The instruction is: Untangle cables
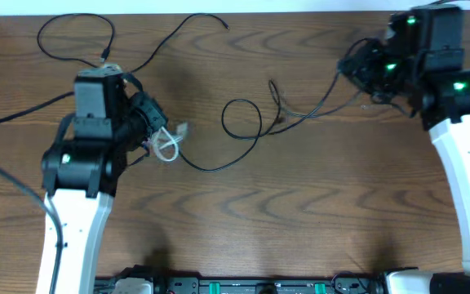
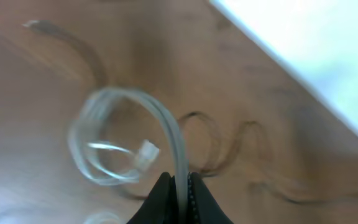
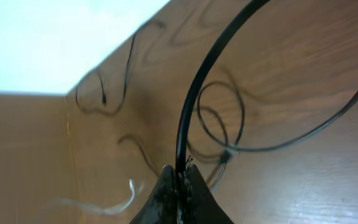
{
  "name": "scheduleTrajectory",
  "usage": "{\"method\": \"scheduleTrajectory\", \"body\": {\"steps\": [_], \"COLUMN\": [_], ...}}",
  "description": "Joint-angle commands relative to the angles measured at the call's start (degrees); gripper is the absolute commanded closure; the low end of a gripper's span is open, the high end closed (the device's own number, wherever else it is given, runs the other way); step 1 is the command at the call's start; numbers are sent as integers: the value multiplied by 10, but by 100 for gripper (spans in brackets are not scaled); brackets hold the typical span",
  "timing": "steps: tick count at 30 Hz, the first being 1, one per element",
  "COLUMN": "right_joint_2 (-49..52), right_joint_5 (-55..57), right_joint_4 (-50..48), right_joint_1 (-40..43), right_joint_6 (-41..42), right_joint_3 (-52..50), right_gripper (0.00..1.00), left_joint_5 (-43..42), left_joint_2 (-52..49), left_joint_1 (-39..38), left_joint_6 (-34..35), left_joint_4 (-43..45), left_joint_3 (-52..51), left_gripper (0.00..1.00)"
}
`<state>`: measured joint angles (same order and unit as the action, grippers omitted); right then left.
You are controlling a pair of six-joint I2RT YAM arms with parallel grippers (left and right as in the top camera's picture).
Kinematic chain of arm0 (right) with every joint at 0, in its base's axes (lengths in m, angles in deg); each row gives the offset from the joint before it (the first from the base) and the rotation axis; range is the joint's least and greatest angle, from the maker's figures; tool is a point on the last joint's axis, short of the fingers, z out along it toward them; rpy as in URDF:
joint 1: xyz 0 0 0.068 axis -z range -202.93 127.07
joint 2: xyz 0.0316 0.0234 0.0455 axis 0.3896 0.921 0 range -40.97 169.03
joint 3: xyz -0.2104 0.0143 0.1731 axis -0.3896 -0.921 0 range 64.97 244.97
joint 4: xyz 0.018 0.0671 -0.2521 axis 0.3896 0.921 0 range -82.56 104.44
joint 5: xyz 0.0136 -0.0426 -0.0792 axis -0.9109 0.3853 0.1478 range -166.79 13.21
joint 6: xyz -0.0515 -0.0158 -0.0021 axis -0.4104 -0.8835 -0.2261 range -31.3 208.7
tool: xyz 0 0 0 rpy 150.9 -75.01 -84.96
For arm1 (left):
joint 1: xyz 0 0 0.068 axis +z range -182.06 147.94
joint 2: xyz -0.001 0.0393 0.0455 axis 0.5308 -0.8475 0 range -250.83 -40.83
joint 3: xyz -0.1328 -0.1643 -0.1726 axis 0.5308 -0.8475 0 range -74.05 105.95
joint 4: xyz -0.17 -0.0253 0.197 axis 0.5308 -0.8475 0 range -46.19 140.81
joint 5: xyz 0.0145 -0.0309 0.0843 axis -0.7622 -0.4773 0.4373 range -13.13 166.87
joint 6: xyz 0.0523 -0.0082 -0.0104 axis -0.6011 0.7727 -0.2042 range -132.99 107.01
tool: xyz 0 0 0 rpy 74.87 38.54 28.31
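Broadly, a brown wooden table (image 1: 317,220) fills the overhead view, with one arm at each side of it. The left arm (image 1: 76,188) rises from the near edge and bends inward, its wrist turned toward the table's middle. The right arm (image 1: 463,155) rises at the far right and folds over toward the back edge, its wrist pointing left.

The left gripper (image 2: 180,182) has its jaws pinched tight on the white cable (image 2: 169,121), which curls up from the fingertips into a small coil high above the wood. The right gripper (image 3: 180,175) is likewise clamped, on a black cable (image 3: 194,99) that arcs up and away from its tips. Overhead, that black cable trails left from the right gripper, forms a round loop near the table's centre, and runs on toward the white coil; whether the two touch there cannot be told.

A second black cable (image 1: 112,37) lies loose at the back left, looped behind the left arm. The white cable's small plug (image 2: 146,153) sits inside its coil.
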<state>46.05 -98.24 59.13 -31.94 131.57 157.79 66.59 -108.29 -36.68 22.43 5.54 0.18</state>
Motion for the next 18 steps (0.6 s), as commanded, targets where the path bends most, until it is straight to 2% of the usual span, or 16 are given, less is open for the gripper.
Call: {"method": "scheduleTrajectory", "body": {"steps": [1, 5, 13, 16, 18], "right_joint_2": [4, 21, 89, 117, 130], "right_joint_5": [64, 109, 108, 103, 98], "right_joint_4": [10, 21, 32, 45, 45], "right_joint_1": [-37, -68, -97, -101, -105], "right_joint_6": [-18, -16, -14, -21, -32], "right_joint_3": [1, 1, 1, 1, 1], "right_gripper": [99, 99, 98, 91, 77], "left_joint_5": [-62, -56, -38, 25, 56], "left_joint_2": [34, 53, 57, 54, 49], "left_joint_1": [0, 0, 19, 33, 42], "left_joint_6": [-20, -20, -17, -5, 10], "left_joint_4": [23, 32, 52, 51, 51], "left_joint_3": [3, 3, 3, 3, 3], "left_gripper": [92, 92, 92, 92, 92]}}
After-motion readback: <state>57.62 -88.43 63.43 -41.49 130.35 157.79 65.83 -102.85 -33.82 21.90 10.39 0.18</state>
